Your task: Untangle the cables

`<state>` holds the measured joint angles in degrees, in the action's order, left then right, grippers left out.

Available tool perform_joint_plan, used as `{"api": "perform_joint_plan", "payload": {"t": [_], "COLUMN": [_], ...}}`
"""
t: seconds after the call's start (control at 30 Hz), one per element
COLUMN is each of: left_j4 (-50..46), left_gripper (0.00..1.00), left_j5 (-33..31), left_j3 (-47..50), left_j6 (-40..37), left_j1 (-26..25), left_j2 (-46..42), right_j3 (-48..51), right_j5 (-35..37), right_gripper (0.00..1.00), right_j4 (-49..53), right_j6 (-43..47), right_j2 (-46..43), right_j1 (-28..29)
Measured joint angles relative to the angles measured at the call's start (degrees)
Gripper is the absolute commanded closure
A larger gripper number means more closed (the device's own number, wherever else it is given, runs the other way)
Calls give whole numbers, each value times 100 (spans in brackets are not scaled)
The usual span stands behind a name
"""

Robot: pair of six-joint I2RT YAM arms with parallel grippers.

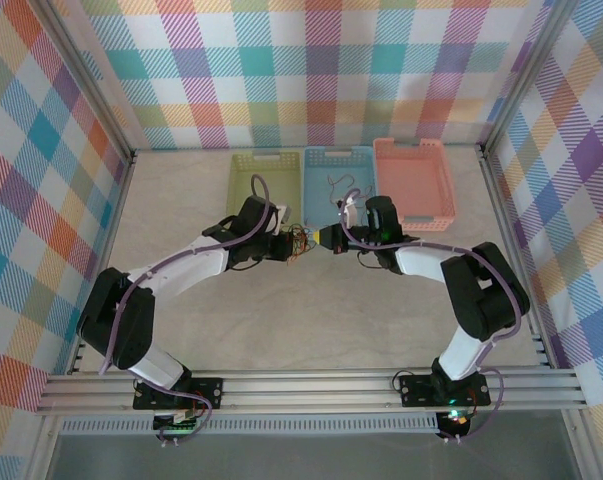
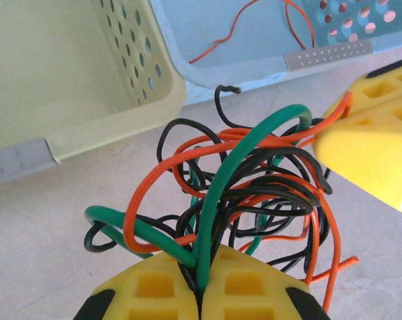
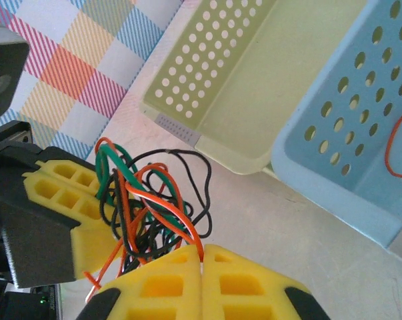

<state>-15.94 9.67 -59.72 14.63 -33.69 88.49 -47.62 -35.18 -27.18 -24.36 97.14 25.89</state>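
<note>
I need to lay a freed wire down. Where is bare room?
Free: the table strip along the near rail; the pink basket; the green basket. Crowded: before the blue basket, where left fingers and right fingers pinch the tangle.

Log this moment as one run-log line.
left gripper: shut on cables | right gripper: shut on cables | cables: tangled, held between both grippers | blue basket: orange wire inside

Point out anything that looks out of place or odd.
Only the cables: a knotted orange, green and black bunch held by both the left end effector and right end effector. One orange wire lies apart in the blue basket. Nothing looks damaged.
</note>
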Motion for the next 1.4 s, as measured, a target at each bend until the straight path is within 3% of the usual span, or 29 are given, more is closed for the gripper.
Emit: {"api": "perform_joint_plan", "payload": {"t": [0.37, 0.9, 1.13, 1.4], "left_j4": [-883, -1657, -1648, -1156], "left_gripper": [100, 53, 44, 36], "left_j5": [-251, -293, -343, -601], "left_j3": [-225, -592, -575, -352], "left_j6": [48, 190, 223, 144], "left_j1": [-297, -634, -636, -634], "left_j2": [-7, 382, 282, -476], "right_j3": [452, 719, 719, 699], "right_j5": [369, 588, 562, 299], "right_gripper": [100, 100, 100, 100], "right_j4": [-59, -133, -133, -127], "right_j6": [142, 306, 393, 457], "right_j2": [-706, -848, -848, -748], "right_j1": [2, 7, 33, 120]}}
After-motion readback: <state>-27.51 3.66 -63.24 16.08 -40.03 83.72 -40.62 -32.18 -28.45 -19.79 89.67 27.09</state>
